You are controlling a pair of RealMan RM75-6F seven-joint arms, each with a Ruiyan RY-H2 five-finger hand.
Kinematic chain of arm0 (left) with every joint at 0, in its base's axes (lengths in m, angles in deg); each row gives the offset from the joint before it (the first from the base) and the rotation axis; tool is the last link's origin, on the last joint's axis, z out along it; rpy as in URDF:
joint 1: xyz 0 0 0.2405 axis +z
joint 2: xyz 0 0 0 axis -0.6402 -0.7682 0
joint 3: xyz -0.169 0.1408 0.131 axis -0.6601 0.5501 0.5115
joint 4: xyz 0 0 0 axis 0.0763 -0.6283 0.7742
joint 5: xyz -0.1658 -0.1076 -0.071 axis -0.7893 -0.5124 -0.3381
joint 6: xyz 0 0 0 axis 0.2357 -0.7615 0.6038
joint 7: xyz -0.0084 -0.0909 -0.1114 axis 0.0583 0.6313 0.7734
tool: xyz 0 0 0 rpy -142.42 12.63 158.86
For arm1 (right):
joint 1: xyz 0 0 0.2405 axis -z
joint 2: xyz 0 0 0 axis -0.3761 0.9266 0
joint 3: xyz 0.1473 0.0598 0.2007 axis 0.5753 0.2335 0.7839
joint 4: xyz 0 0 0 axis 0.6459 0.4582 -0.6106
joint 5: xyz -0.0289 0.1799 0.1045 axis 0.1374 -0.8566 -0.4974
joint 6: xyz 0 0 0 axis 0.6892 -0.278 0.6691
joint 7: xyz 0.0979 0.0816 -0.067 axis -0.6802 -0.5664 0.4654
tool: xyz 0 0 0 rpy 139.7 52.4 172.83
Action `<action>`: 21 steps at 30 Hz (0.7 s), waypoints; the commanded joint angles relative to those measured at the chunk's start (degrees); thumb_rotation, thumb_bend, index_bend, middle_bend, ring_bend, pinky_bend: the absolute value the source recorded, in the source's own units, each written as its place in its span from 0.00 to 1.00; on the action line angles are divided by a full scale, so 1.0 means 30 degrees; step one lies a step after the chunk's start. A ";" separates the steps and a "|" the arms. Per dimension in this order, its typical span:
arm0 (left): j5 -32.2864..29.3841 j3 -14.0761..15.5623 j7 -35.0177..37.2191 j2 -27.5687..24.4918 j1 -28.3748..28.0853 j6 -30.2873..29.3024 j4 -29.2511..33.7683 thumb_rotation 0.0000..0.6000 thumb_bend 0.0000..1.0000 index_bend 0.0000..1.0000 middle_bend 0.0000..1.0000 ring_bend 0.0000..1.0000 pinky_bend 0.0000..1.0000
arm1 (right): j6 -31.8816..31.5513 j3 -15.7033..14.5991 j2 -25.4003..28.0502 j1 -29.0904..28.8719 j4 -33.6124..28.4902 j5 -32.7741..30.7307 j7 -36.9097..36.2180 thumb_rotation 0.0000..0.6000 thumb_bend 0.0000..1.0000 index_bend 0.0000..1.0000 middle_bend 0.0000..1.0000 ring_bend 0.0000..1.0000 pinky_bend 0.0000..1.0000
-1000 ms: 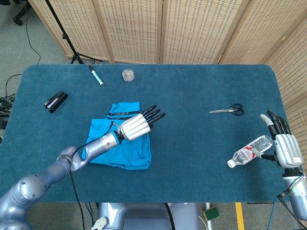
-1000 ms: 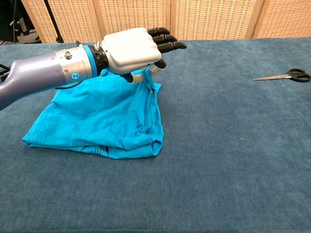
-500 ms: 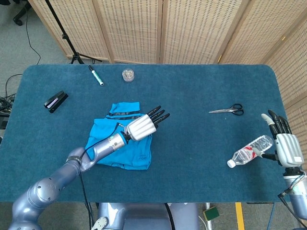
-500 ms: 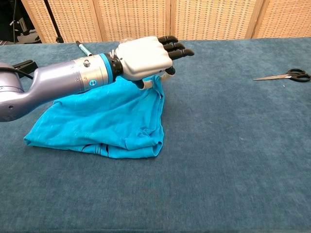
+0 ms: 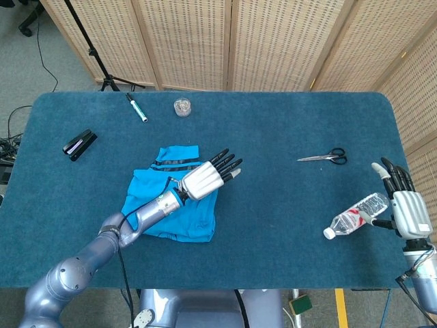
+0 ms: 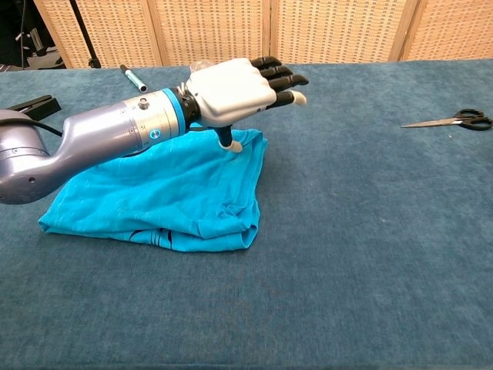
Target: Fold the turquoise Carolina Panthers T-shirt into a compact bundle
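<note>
Two hands show in the head view, at opposite sides of the frame. The left hand (image 5: pixel 205 179) sits left of centre, palm down over the right edge of the turquoise T-shirt (image 5: pixel 153 205), its fingers stretched out and slightly spread toward the upper right. In the chest view the same hand (image 6: pixel 235 89) is raised above the cloth with the fingers extended past the shirt's right edge and the thumb pointing down toward the fabric; it holds nothing, though whether the thumb tip touches the shirt is hard to tell. The shirt (image 6: pixel 154 196) lies partly folded on the blue table (image 5: pixel 273 205), a rumpled rectangle in the left-centre of the frame, with dark stripes showing at its upper edge in the head view and a bunched fold along its lower right corner in the chest view.

The right hand (image 5: pixel 403 205) is at the far right edge of the head view, fingers pointing up and apart, at the base of a clear plastic bottle (image 5: pixel 355 217) that lies on its side; whether there is any contact between them is too hard to judge.

A pair of scissors (image 5: pixel 324 158) lies at the right of the table, well apart from the shirt. Along the upper left are a green marker (image 5: pixel 137 108), a small clear jar (image 5: pixel 181 107), and a black stapler (image 5: pixel 79 144) further left.
</note>
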 commanded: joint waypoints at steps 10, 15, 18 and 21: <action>-0.1051 -0.0973 0.1073 -0.3163 0.1033 -0.2477 0.3879 1.00 0.02 0.00 0.00 0.00 0.00 | -0.0151 -0.0094 0.0014 0.0054 -0.0148 0.0196 0.0197 1.00 0.00 0.00 0.00 0.00 0.00; -0.2043 -0.1152 0.1455 -0.6027 0.2704 -0.3121 0.7658 1.00 0.00 0.00 0.00 0.00 0.00 | -0.0280 -0.0110 0.0028 0.0106 -0.0226 0.0249 0.0332 1.00 0.00 0.00 0.00 0.00 0.00; -0.3019 -0.1129 0.1239 -0.8423 0.4148 -0.3267 1.1025 1.00 0.00 0.00 0.00 0.00 0.00 | -0.0387 -0.0123 0.0027 0.0132 -0.0283 0.0320 0.0488 1.00 0.00 0.00 0.00 0.00 0.00; -0.3863 -0.1110 0.1005 -1.0222 0.5151 -0.3204 1.3315 1.00 0.00 0.00 0.00 0.00 0.00 | -0.0491 -0.0147 0.0006 0.0159 -0.0331 0.0397 0.0648 1.00 0.00 0.00 0.00 0.00 0.00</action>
